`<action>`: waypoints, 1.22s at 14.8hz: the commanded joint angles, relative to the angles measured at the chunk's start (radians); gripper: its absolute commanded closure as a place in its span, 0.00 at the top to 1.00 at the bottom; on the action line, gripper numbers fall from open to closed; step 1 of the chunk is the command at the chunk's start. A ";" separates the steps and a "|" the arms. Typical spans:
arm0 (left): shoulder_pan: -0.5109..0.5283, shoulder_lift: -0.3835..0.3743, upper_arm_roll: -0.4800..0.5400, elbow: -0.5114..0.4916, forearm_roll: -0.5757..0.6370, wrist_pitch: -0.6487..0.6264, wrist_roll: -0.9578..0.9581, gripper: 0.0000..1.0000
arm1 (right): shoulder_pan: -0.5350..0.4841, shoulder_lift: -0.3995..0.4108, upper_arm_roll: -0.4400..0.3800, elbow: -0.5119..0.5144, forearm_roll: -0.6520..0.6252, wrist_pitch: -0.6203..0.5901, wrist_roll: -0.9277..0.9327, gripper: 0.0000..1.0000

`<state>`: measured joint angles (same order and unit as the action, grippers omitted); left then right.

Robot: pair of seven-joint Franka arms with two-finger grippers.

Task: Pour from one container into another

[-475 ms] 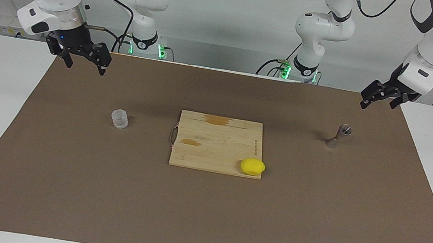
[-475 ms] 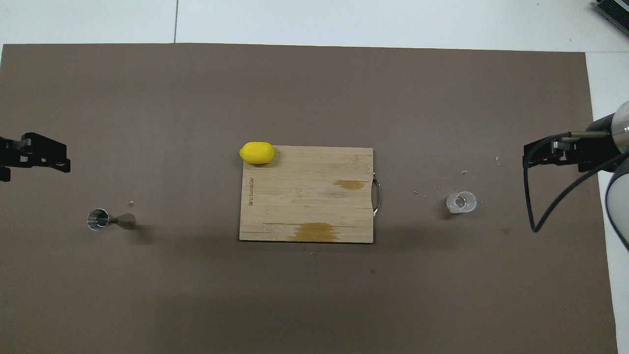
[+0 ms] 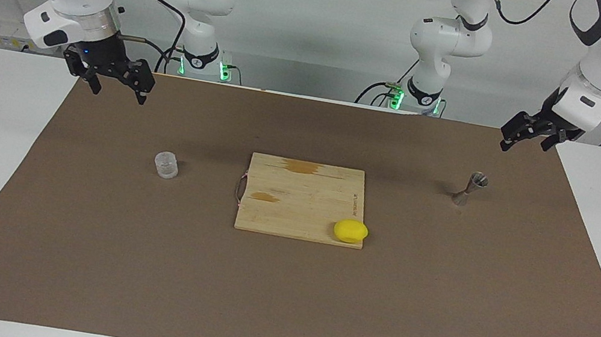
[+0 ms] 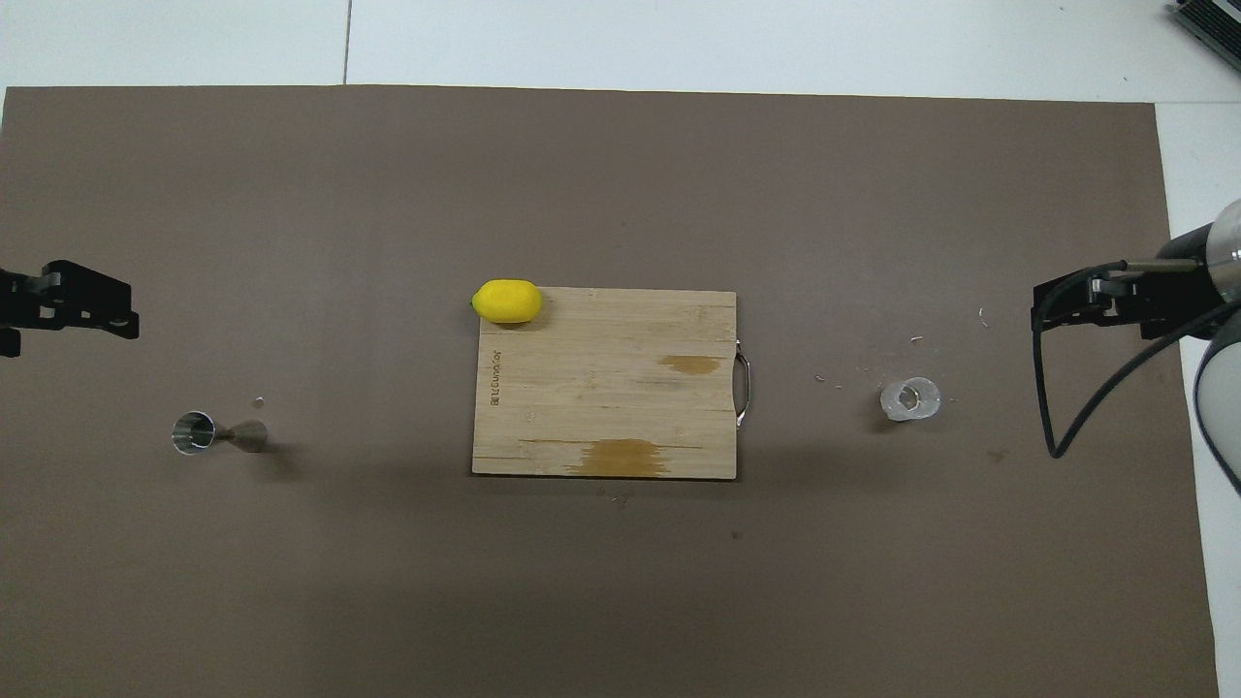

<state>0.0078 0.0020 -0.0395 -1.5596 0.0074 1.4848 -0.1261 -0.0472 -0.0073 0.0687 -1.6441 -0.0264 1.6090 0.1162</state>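
One clear ribbed cup (image 3: pixel 166 164) stands upright, mouth up, centre-left in the facing view. One metal jigger (image 3: pixel 469 188) stands upright, centre-right. One lemon (image 3: pixel 350 230) rests on one cutting board (image 3: pixel 301 199). Right gripper (image 3: pixel 113 83), upper left, and left gripper (image 3: pixel 525 139), upper right, hang released, holding nothing.

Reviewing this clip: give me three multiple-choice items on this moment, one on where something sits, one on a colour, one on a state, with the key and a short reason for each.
1. Where is the lemon?
A. On a corner of the cutting board
B. In the clear cup
C. Beside the metal jigger

2. What colour is the mat under everything?
A. Green
B. Brown
C. Blue

3. How is the metal jigger?
A. Lying on its side
B. Held in the air
C. Standing upright on the mat

Key: A, the lemon rests on the board's corner farther from the robots; B, the mat is brown; C, the jigger stands alone, the left end effector and right end effector raised, open and empty.
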 commanded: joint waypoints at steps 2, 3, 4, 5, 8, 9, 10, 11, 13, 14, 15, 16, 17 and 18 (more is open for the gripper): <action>-0.002 -0.013 -0.005 -0.019 0.016 0.020 -0.001 1.00 | -0.010 -0.013 0.009 -0.013 -0.009 0.005 0.023 1.00; -0.002 -0.014 -0.005 -0.019 0.014 0.032 -0.001 1.00 | -0.010 -0.013 0.009 -0.013 -0.009 0.005 0.023 1.00; -0.006 -0.014 -0.006 -0.023 0.010 0.054 0.000 1.00 | -0.010 -0.013 0.009 -0.013 -0.009 0.005 0.023 1.00; -0.023 -0.014 -0.005 -0.024 0.010 0.064 -0.004 1.00 | -0.010 -0.013 0.009 -0.013 -0.009 0.005 0.023 1.00; -0.020 -0.020 -0.003 -0.059 0.008 0.167 0.008 1.00 | -0.010 -0.013 0.009 -0.013 -0.009 0.005 0.023 1.00; -0.020 -0.063 -0.003 -0.150 0.008 0.251 -0.001 1.00 | -0.010 -0.013 0.009 -0.014 -0.009 0.005 0.023 1.00; -0.017 -0.118 -0.003 -0.280 0.008 0.334 0.000 1.00 | -0.010 -0.013 0.009 -0.013 -0.009 0.005 0.023 1.00; -0.015 -0.164 -0.003 -0.391 0.008 0.456 -0.001 1.00 | -0.010 -0.013 0.009 -0.013 -0.009 0.005 0.023 1.00; -0.014 -0.197 -0.003 -0.468 0.010 0.534 0.016 1.00 | -0.010 -0.013 0.009 -0.013 -0.009 0.003 0.023 1.00; -0.012 -0.200 0.003 -0.474 0.010 0.538 0.029 1.00 | -0.010 -0.013 0.009 -0.013 -0.009 0.005 0.023 1.00; -0.022 -0.198 0.004 -0.467 0.010 0.514 0.037 1.00 | -0.010 -0.013 0.009 -0.013 -0.009 0.005 0.023 1.00; -0.025 -0.198 0.000 -0.461 0.014 0.468 0.027 1.00 | -0.010 -0.013 0.009 -0.013 -0.009 0.005 0.022 1.00; -0.025 -0.197 -0.002 -0.449 0.019 0.428 0.022 1.00 | -0.010 -0.013 0.009 -0.014 -0.009 0.005 0.023 1.00; -0.028 -0.198 -0.005 -0.445 0.019 0.411 0.023 1.00 | -0.011 -0.013 0.009 -0.013 -0.009 0.003 0.023 1.00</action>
<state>-0.0089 -0.1657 -0.0456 -1.9907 0.0077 1.9386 -0.1095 -0.0472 -0.0073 0.0687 -1.6441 -0.0264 1.6090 0.1162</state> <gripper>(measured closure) 0.000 0.000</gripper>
